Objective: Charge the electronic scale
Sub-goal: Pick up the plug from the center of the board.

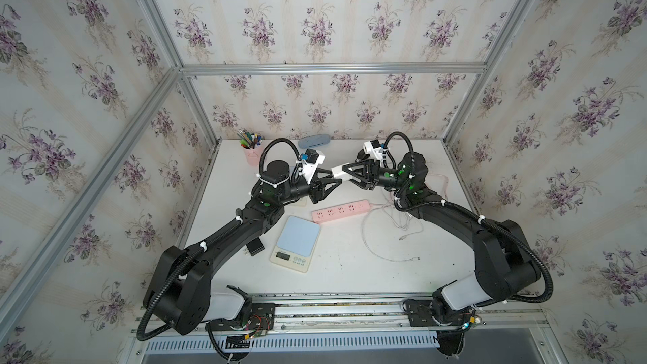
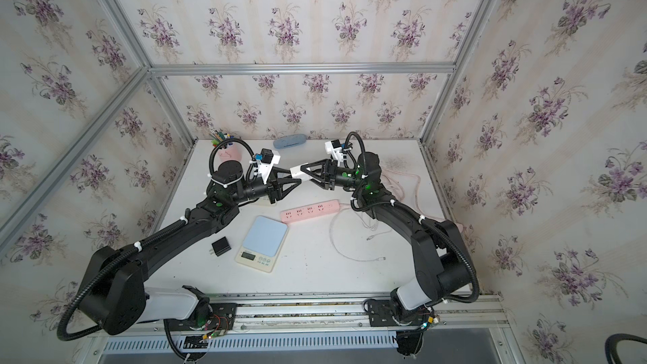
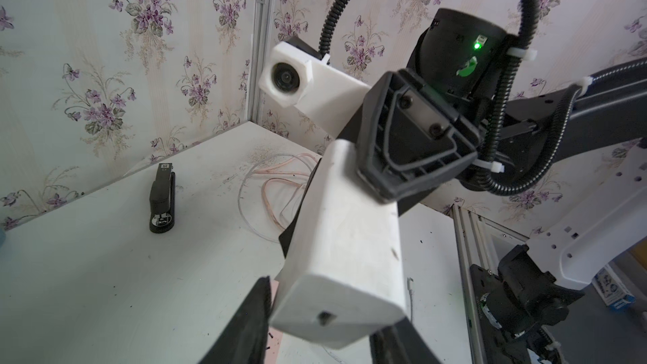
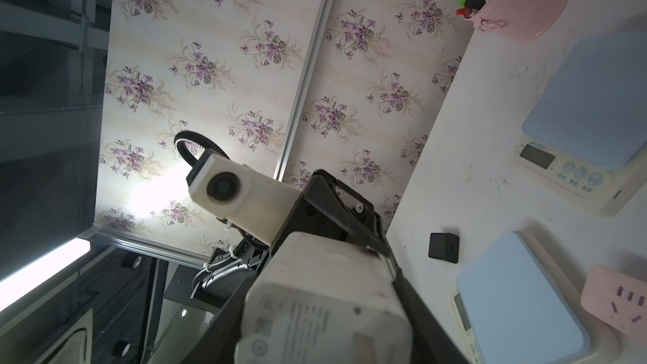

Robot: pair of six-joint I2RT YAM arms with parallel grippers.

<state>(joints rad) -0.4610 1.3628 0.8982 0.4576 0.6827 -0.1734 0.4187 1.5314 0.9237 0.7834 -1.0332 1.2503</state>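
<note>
On your tabletop (image 1: pixel 350 276): scale (image 1: pixel 296 243) centre, power strip (image 1: pixel 341 211) just behind, adapter (image 1: pixel 255 248) left, cable (image 1: pixel 399 259) right.

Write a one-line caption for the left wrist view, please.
White charger, held by the right gripper, sits between the fingers of the left gripper above the table.

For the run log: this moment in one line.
right claw: holding white charger midair | left claw: around its end, grip unclear | electronic scale: on table
</note>
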